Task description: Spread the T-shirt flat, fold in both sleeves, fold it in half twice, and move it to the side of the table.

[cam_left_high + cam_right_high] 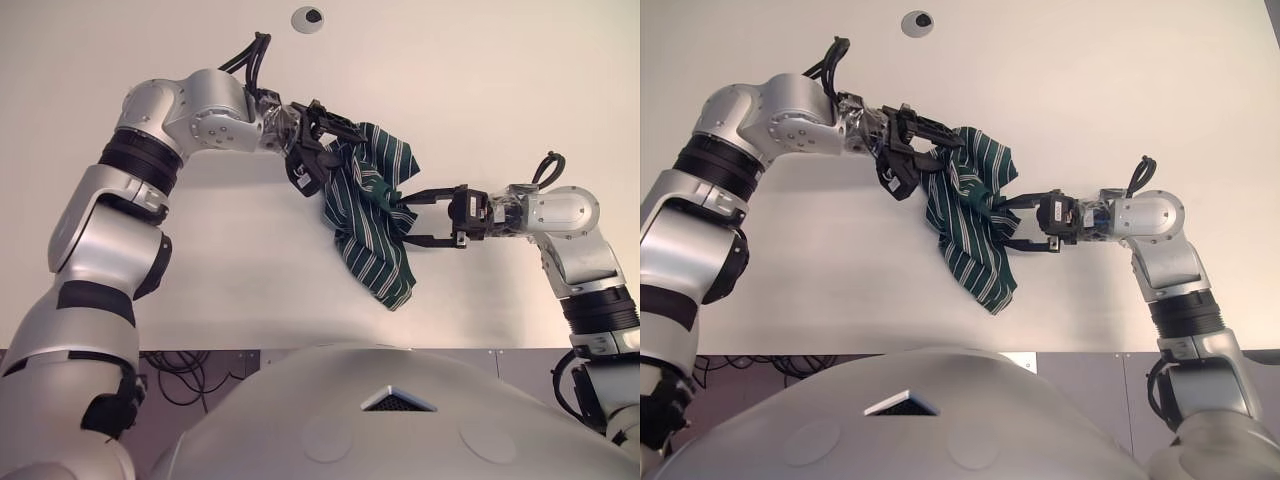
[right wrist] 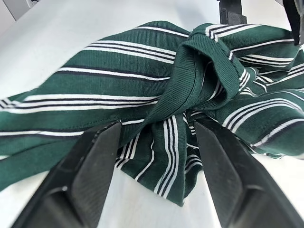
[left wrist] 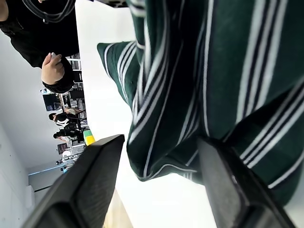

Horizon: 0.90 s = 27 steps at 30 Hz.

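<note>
A dark green T-shirt (image 1: 370,215) with white stripes lies crumpled in a heap on the white table (image 1: 200,280). My left gripper (image 1: 335,150) is at the heap's far upper edge, open, its two black fingers (image 3: 95,180) spread wide with striped cloth (image 3: 213,80) between and beyond them. My right gripper (image 1: 403,220) comes in from the right at the heap's middle. It is open too, and its fingers (image 2: 90,171) straddle a twisted fold of the shirt (image 2: 142,95) without closing on it. The sleeves are lost in the bunching.
A small round fitting (image 1: 308,18) is set in the table at the far edge. The table's near edge (image 1: 200,349) runs just below the shirt, with cables (image 1: 185,375) on the floor under it. Bare tabletop lies left and right of the heap.
</note>
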Each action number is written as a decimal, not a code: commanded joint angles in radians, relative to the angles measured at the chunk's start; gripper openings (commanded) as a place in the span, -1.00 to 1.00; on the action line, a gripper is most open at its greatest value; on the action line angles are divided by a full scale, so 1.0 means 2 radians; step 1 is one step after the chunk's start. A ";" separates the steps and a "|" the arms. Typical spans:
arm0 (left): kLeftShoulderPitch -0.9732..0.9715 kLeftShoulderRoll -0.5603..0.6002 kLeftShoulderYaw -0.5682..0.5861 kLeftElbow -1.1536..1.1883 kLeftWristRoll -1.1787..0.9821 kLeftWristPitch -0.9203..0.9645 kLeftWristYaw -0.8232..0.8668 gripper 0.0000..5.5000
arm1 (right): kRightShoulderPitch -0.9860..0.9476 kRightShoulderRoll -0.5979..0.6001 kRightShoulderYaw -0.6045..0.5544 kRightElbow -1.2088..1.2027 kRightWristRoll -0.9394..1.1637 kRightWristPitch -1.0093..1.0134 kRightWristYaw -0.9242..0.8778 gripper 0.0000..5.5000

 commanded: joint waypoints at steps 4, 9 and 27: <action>-0.005 -0.003 -0.012 -0.020 -0.009 0.000 -0.015 0.00 | -0.005 0.007 0.000 -0.005 -0.002 -0.005 -0.005 0.02; -0.005 -0.001 -0.017 -0.025 -0.015 0.003 -0.029 -0.08 | -0.005 0.007 0.001 -0.007 -0.003 -0.004 -0.006 0.02; -0.019 -0.008 -0.023 -0.019 -0.025 0.012 -0.053 -0.99 | -0.009 0.005 0.000 -0.006 -0.001 -0.003 -0.008 0.02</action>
